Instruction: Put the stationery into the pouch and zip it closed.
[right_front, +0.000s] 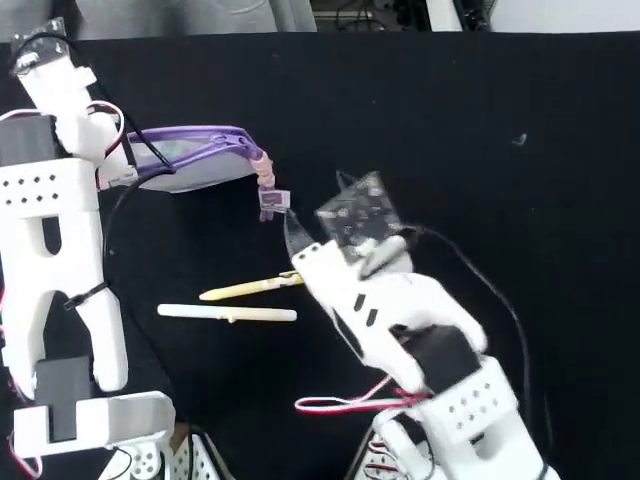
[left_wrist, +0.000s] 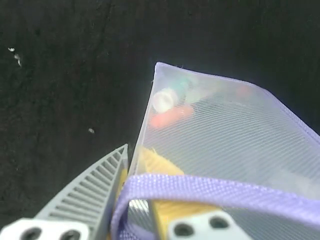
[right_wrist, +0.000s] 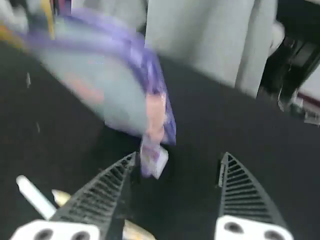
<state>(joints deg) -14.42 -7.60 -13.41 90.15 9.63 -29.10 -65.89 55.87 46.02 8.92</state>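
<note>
Black counter (right_front: 480, 150), purple-trimmed mesh pouch (right_front: 195, 160) at upper left of the high view with coloured items inside, left gripper (left_wrist: 135, 160) clamped on its rim, right gripper (right_wrist: 177, 156) partly open at centre, white pen (right_front: 228, 313) and yellow pen (right_front: 250, 288) lying centre-left, zipper tag (right_front: 272, 200) hanging at the pouch's right end.

Black table (right_front: 480, 150) w/ yellow pen (right_front: 250, 288) & white pen (right_front: 228, 314)

We observe even, diffuse light from above in the high view. The black table (right_front: 500, 120) returns little and carries only faint shadows, while the white shell of the left arm (right_front: 50, 230) reads bright, close to glare. In the left wrist view the pouch (left_wrist: 225, 135) glows pale against dim surroundings.
</note>
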